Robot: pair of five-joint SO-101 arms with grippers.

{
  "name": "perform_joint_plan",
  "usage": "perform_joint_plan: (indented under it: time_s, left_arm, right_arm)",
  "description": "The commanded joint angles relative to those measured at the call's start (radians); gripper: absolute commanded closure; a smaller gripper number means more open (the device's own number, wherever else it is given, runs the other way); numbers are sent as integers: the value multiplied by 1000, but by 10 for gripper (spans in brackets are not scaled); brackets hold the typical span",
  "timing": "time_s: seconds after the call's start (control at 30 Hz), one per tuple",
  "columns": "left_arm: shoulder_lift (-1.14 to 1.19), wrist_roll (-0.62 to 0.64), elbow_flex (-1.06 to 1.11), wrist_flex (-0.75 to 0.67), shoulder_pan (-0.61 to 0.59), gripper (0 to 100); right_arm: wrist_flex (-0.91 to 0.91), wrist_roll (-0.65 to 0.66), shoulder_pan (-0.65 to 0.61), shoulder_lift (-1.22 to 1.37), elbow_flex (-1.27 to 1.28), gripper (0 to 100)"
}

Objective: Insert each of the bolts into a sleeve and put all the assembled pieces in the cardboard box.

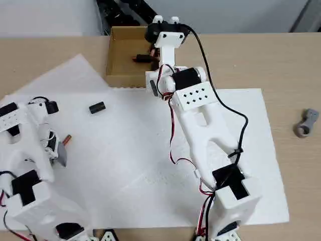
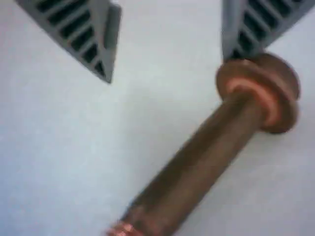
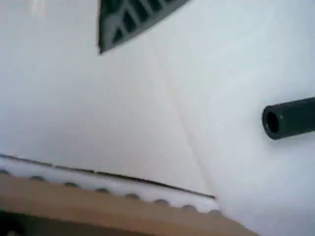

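Note:
A copper bolt (image 2: pixel 216 147) lies on the white foam sheet, and its flanged head touches one fingertip of my left gripper (image 2: pixel 167 66), which stands open just over it. In the high view that bolt (image 1: pixel 67 139) sits at the left, beside the left gripper (image 1: pixel 61 150). A black sleeve (image 1: pixel 97 107) lies alone on the foam; its open end (image 3: pixel 290 118) faces the right wrist view. My right gripper (image 1: pixel 156 89) hangs at the near edge of the cardboard box (image 1: pixel 114 55). Inside the box lies a sleeve with a bolt in it (image 1: pixel 143 58).
The white foam sheet (image 1: pixel 125 165) covers most of the wooden table. A small grey part (image 1: pixel 306 123) lies on bare wood at the far right. The right arm's body crosses the sheet from the front edge up to the box.

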Motion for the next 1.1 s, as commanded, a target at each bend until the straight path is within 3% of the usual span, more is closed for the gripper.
perform_joint_plan:
  time_s: [0.0,0.13,0.63,0.83,1.07]
  left_arm:
    - [0,32,-28,-71,11,862]
    - [0,98,-39,-110,-31,862]
    - [-3,133,-45,-229,-49,863]
    - [-189,338,-41,-238,-49,863]
    - [-399,612,-42,-140,-44,863]
  right_arm:
    - [5,0,5,-13,-48,815]
    - [5,0,7,-13,-48,815]
    - [5,0,8,-8,-48,815]
    - [5,0,8,-7,-48,815]
    - [5,0,10,-7,-48,815]
